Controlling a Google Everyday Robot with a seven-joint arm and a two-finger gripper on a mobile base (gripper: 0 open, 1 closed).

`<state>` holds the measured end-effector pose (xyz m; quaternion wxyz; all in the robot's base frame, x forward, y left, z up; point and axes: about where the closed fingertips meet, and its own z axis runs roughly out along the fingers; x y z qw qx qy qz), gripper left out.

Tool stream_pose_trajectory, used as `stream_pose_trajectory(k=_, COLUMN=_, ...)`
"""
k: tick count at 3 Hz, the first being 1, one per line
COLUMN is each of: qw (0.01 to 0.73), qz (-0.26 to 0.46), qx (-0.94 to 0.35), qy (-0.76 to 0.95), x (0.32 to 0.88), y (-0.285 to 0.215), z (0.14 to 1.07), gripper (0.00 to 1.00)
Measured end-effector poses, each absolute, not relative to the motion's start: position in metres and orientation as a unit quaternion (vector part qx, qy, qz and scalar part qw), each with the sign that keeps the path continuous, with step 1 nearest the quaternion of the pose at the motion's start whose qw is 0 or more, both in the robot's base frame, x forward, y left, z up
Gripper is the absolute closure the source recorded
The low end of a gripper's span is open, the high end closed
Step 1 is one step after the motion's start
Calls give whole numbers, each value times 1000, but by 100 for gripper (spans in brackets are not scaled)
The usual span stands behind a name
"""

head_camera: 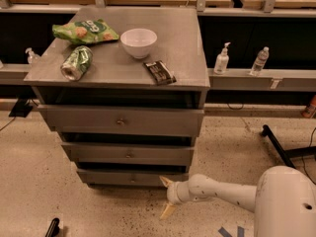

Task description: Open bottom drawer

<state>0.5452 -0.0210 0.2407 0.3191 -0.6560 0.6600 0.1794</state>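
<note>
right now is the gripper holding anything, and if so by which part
Nothing. The gripper hangs low near the floor, just right of the bottom drawer, its fingers spread open with nothing between them.
</note>
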Motion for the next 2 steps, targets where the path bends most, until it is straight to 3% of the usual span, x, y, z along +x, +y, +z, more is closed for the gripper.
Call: stream_pose_trajectory(k=2, qw=369, qz=42, qx=-700, qy=610, x=583, y=-17, z=229, gripper=0)
